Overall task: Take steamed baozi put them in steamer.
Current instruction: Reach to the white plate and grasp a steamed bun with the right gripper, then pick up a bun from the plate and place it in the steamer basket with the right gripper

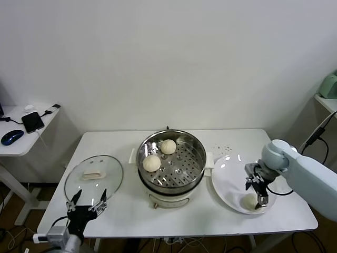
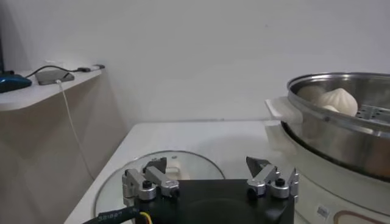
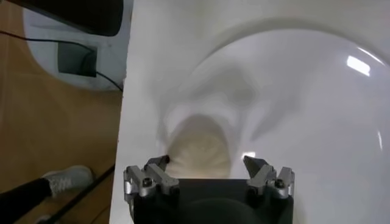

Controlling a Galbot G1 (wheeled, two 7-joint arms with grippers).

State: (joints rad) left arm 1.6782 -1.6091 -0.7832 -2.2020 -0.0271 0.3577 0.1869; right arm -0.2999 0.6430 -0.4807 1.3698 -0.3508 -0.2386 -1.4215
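The steamer (image 1: 171, 164) stands in the middle of the white table (image 1: 121, 145), nearer to the front edge than to the back edge. Two steamed baozi (image 1: 168, 146) lie on its perforated tray, on the left and rear part, close to each other. A white plate (image 1: 226, 176) lies just beside the steamer, toward the right edge of the tabletop, and one more bun (image 1: 248, 201) lies on the front part of the plate. The right gripper (image 1: 258, 195) is directly over this bun with its fingers (image 3: 259, 167) spread apart, one on each side of it; I cannot tell if they touch it. A glass lid (image 1: 93, 176) lies flat near the left edge. The left gripper (image 1: 84, 204) waits at the front left corner, above the near rim of the lid, its fingers also apart and holding nothing.
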